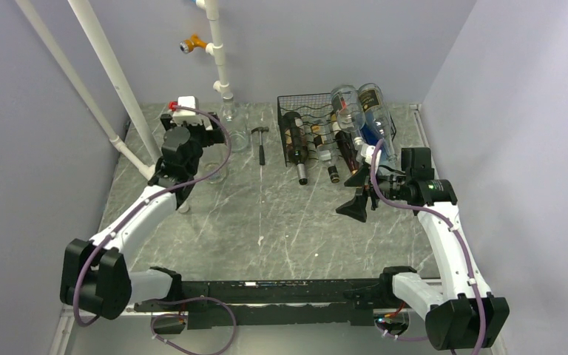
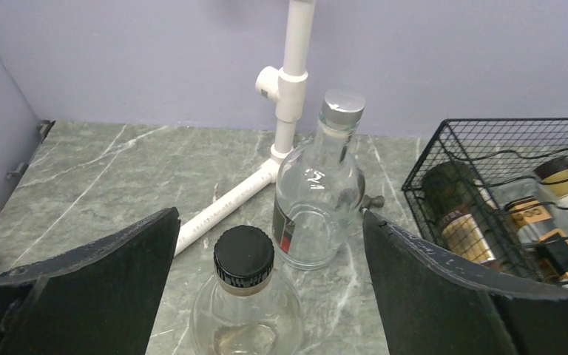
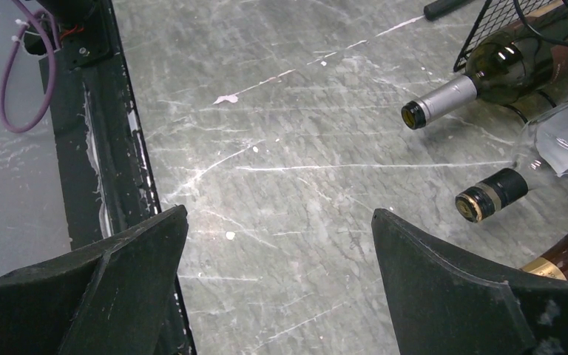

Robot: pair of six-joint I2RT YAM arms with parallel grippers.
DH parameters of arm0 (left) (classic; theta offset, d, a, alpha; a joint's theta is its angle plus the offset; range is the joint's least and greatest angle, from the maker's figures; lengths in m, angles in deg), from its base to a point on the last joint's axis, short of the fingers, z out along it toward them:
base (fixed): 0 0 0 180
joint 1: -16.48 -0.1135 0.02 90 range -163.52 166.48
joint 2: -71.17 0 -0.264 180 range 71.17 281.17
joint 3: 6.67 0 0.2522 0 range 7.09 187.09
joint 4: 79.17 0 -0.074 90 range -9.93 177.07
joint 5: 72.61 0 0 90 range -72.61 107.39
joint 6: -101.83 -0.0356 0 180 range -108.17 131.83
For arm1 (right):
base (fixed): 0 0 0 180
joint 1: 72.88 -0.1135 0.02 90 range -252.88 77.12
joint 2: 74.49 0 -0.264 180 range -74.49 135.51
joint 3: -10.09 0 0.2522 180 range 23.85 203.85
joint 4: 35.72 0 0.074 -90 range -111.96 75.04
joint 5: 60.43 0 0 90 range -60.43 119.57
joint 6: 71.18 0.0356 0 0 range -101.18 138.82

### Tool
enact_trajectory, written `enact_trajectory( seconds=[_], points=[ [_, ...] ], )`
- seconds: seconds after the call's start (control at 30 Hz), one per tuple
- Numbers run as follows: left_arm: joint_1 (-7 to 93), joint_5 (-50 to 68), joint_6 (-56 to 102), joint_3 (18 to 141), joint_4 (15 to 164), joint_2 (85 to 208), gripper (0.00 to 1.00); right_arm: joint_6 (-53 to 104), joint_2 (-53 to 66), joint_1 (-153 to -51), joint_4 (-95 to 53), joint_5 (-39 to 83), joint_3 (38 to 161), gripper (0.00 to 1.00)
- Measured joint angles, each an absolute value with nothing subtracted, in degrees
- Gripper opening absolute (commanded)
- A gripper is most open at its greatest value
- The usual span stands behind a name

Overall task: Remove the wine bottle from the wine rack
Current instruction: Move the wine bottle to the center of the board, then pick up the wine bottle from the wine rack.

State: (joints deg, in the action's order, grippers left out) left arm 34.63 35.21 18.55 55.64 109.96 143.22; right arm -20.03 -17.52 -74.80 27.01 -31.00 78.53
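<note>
Over at the far left, the left pincer (image 2: 270, 218) is spread wide, and a black-capped clear bottle (image 2: 244, 255) stands between its fingers, touching neither as far as I can see. Just beyond it a silver-capped clear bottle (image 2: 318, 200) stands upright by the white pipe (image 2: 292, 81). Both are on the table (image 1: 266, 214), left of the wine rack (image 1: 290, 105).

The rack sits just right of centre, and it is well loaded. Dark bottles lie in its tiers with their necks pointing near, among them a green wine bottle (image 3: 488, 78) with a silver foil neck. The right pincer (image 3: 279, 213) hovers just near of those necks, fingers spread and gripping nothing.

My read: if the black-capped bottle is the one wanted, the job is all but done and the left arm only has to back away. If it's one of the dark bottles, nothing is gripped and the reach is yet to come.

Now the gaps. The black-capped bottle's base is cut off in the left wrist view, though it shows from above. Two big clear bottles (image 1: 362, 111) lean over the rack's right end, so I can't count what lies beneath. No label is readable.
</note>
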Motion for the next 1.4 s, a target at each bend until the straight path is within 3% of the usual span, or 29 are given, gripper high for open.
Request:
enact_trajectory(
  seconds=[0.37, 0.7, 1.0, 1.4],
  points=[
    [34.6, 32.6, 26.7, 64.3, 91.9, 136.2, 0.99, -21.4, -18.7, -73.6, 27.4, -31.1, 78.5, 0.98],
    [34.7, 23.4, 30.3, 70.6, 76.1, 135.3, 0.99, -22.2, -19.2, -70.2, 28.2, -32.3, 78.7, 0.99],
    [34.7, 3.9, 26.3, 71.1, 72.8, 131.5, 0.99, -17.7, -17.2, -68.9, 27.8, -30.4, 85.7, 1.00],
    [34.9, -16.6, 24.6, 64.1, 78.9, 131.3, 1.00, -1.1, -6.8, -68.8, 20.5, -16.6, 97.2, 1.00]
  ],
)
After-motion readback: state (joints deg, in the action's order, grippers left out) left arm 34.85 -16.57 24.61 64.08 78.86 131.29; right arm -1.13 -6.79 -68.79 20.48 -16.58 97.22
